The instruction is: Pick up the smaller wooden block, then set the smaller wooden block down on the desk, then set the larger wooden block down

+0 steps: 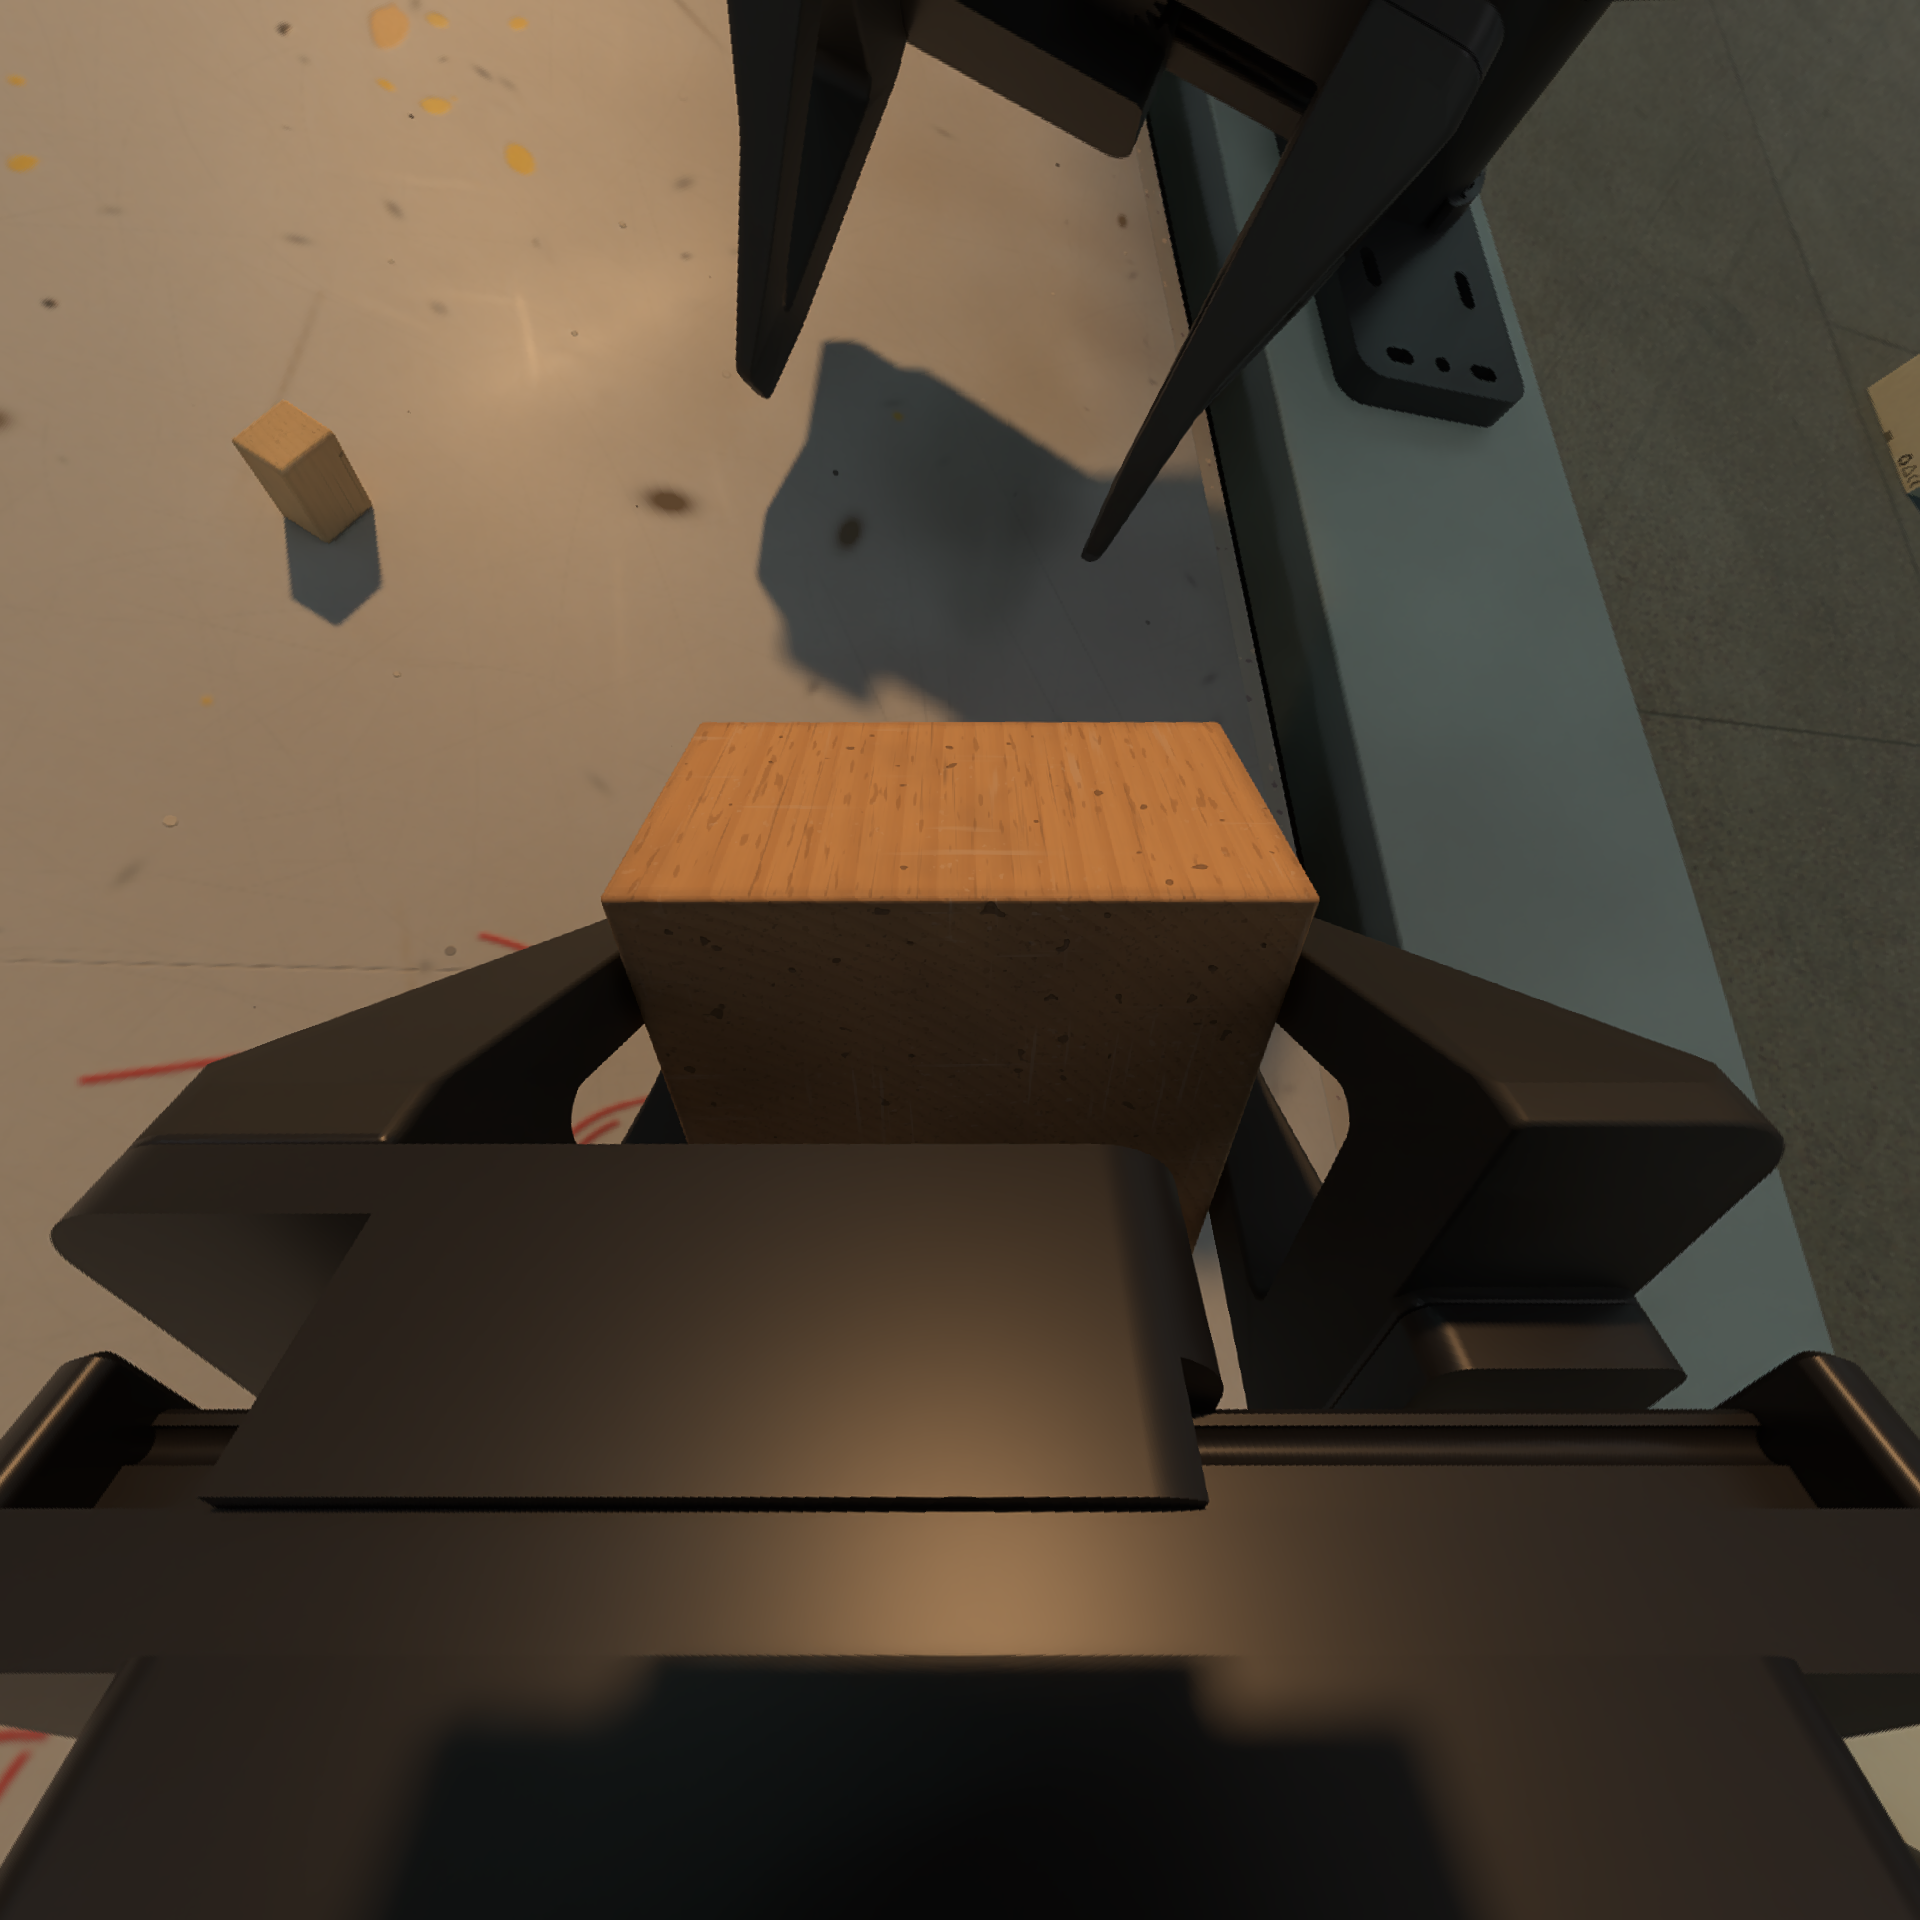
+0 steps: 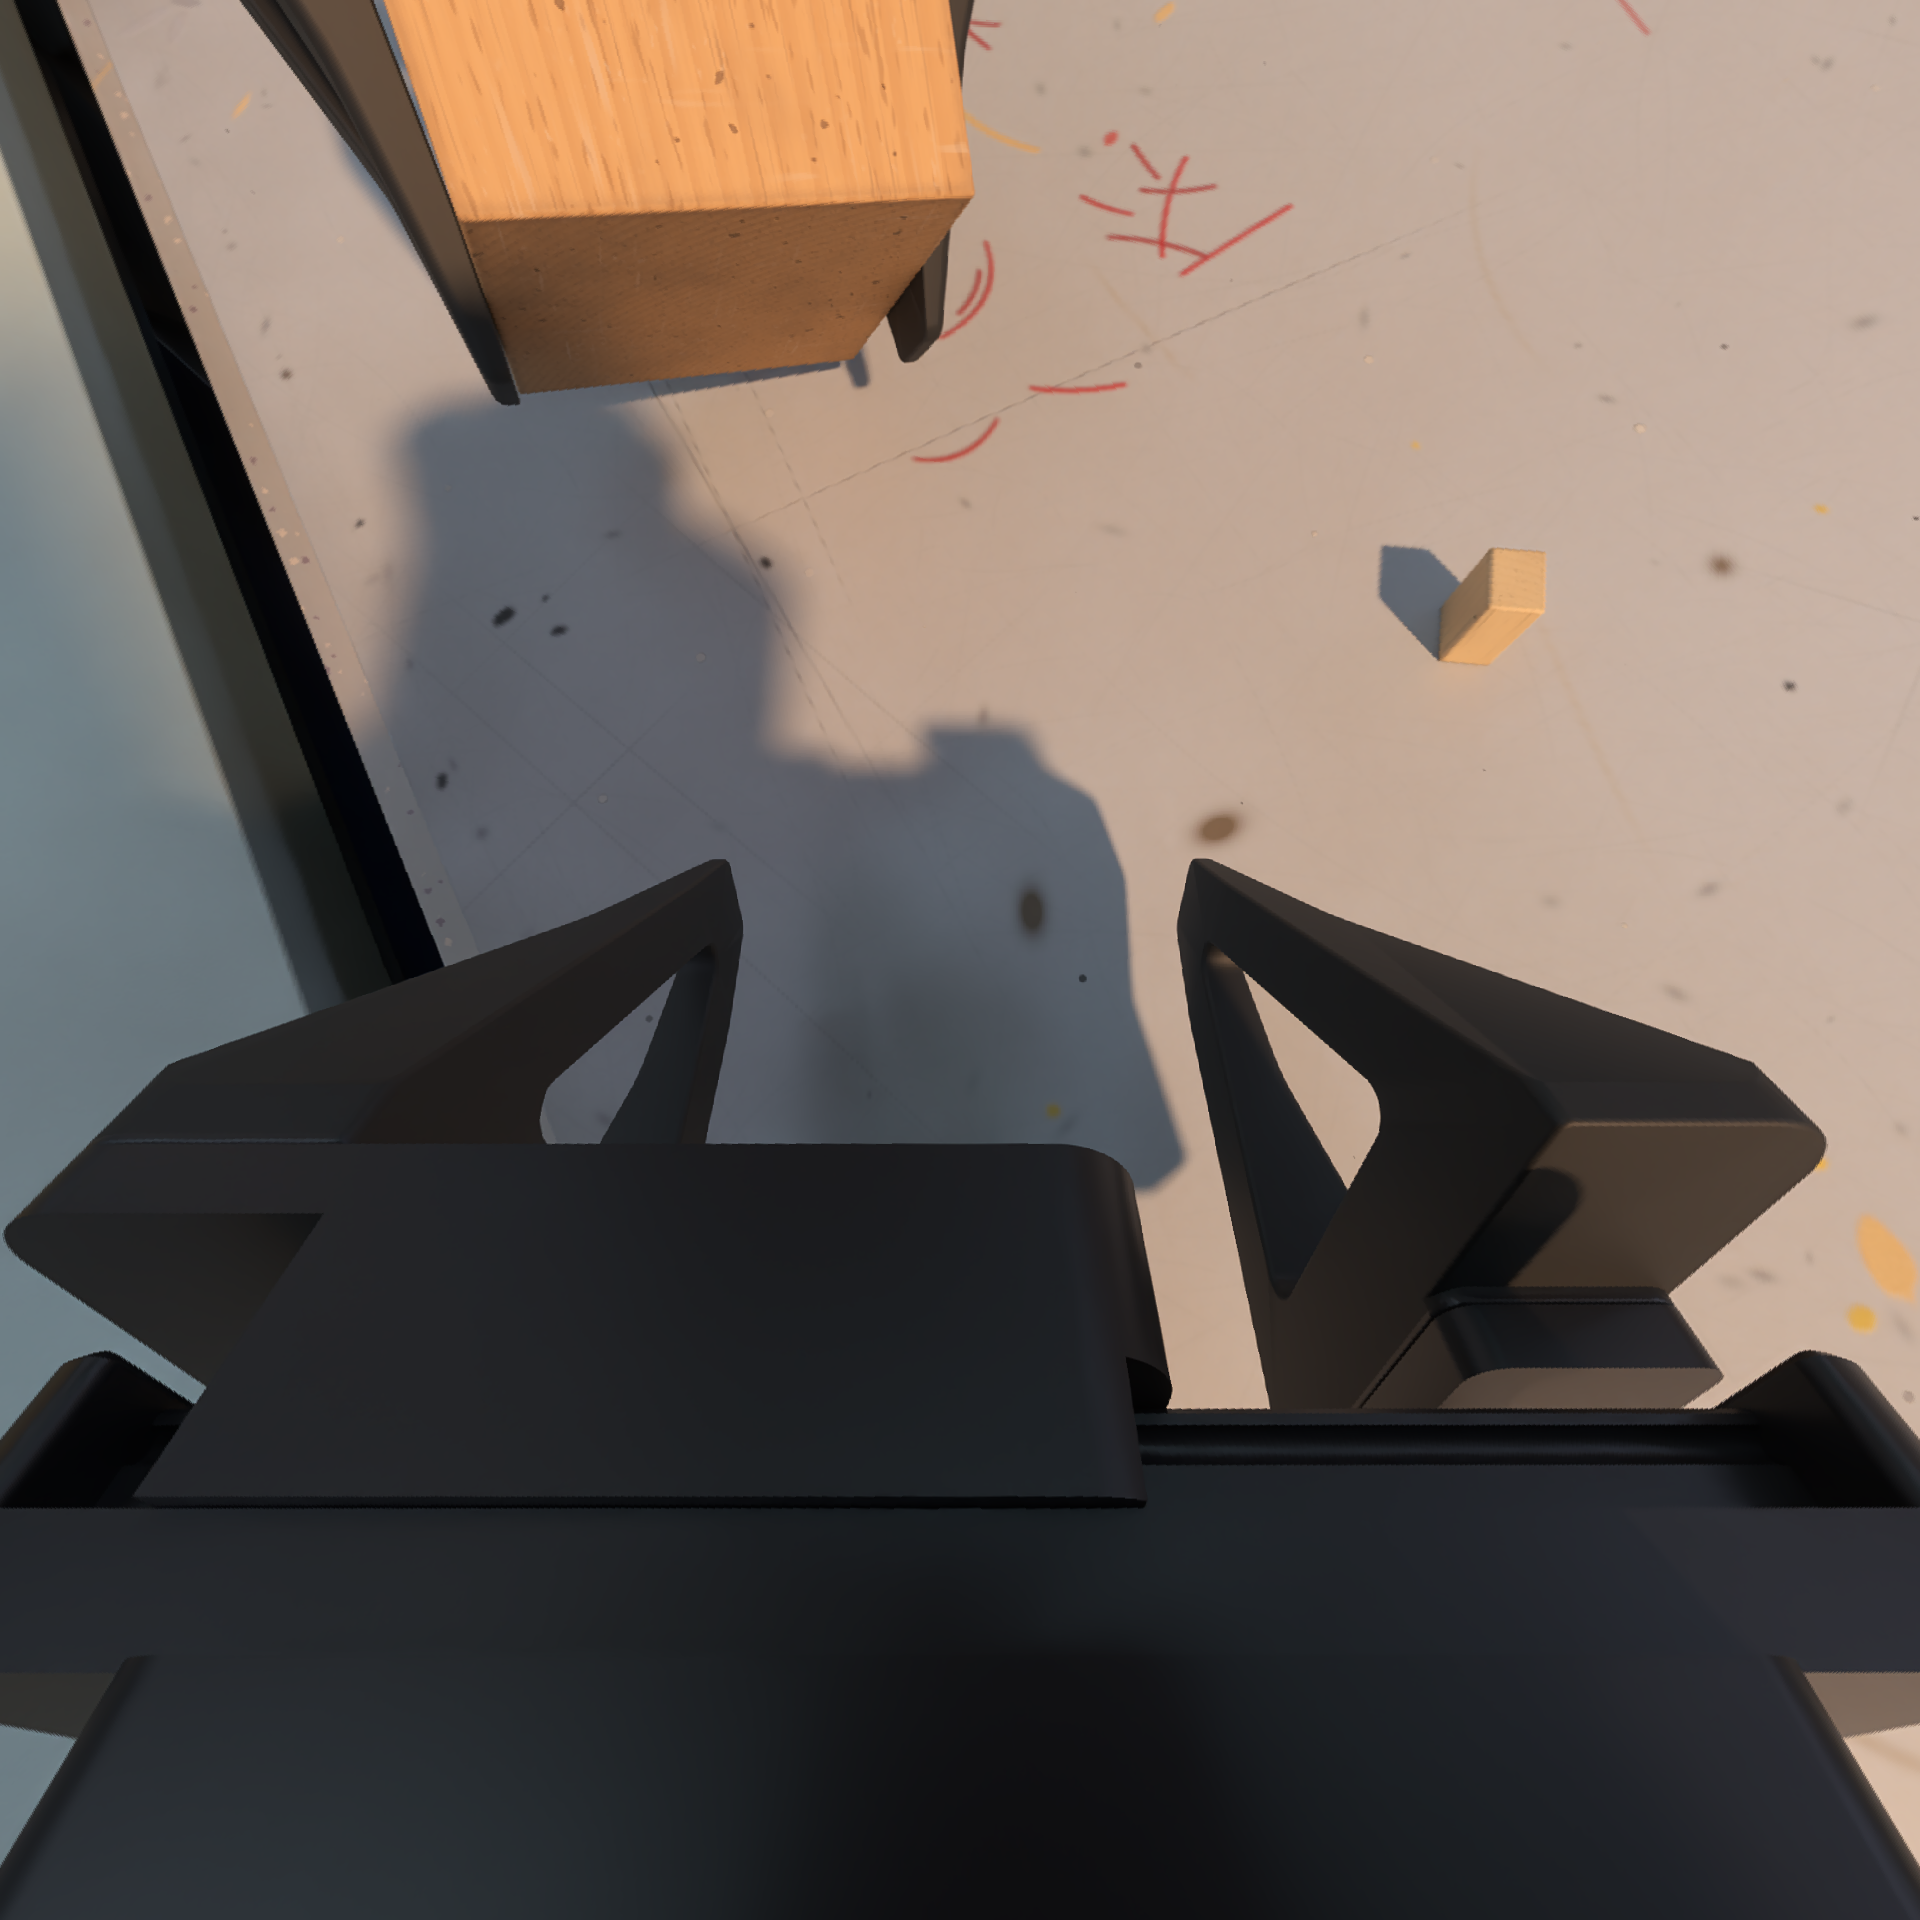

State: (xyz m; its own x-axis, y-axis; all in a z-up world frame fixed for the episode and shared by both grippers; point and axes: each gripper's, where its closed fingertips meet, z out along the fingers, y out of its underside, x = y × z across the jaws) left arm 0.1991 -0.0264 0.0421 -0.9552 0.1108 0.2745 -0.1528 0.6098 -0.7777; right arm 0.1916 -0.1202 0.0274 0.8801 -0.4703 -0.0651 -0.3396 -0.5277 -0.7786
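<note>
The larger wooden block [image 1: 956, 935] is clamped between the fingers of my left gripper [image 1: 961, 925], near the desk's edge. I cannot tell whether its base touches the desk. It also shows at the top of the right wrist view [image 2: 686, 177], with a left finger [image 2: 920, 312] on each side. The smaller wooden block [image 1: 301, 483] lies alone on the desk, away from both grippers, and shows in the right wrist view too [image 2: 1493, 608]. My right gripper [image 2: 958, 873] is open and empty above the desk, and it faces the left gripper in the left wrist view [image 1: 925, 473].
The desk [image 2: 1351, 935] is beige with paint specks and red marks. Its dark edge rail [image 1: 1236, 644] runs beside the larger block, with grey floor beyond. A black mounting plate [image 1: 1434, 343] sits past the rail. A cardboard corner [image 1: 1896, 436] shows at the far right.
</note>
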